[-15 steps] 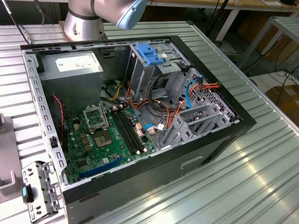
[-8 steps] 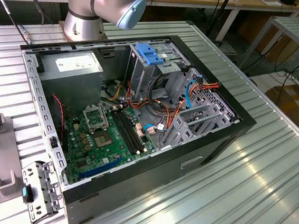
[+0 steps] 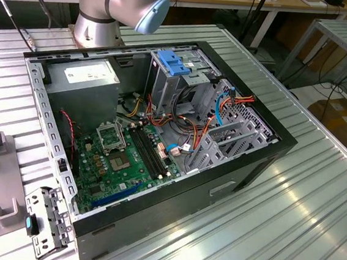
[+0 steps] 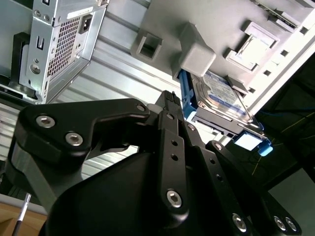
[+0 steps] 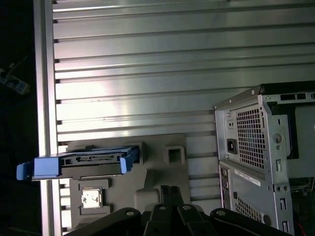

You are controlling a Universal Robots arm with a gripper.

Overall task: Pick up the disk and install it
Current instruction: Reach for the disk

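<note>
Second wrist view: hand (image 4: 170,101) near disk (image 4: 219,93) on grey holder (image 4: 197,51)

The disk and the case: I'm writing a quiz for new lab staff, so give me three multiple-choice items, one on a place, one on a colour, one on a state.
1. The disk lies: A on the grey holder outside the case; B inside it; C on the floor.
2. Its side rails are: A red; B blue; C yellow.
3. The case is: A closed; B upside down; C open, board showing.
Answers: 1 A, both wrist views show it on the holder, apart from the case. 2 B, blue shows at its ends. 3 C, the exterior view shows the board.
</note>
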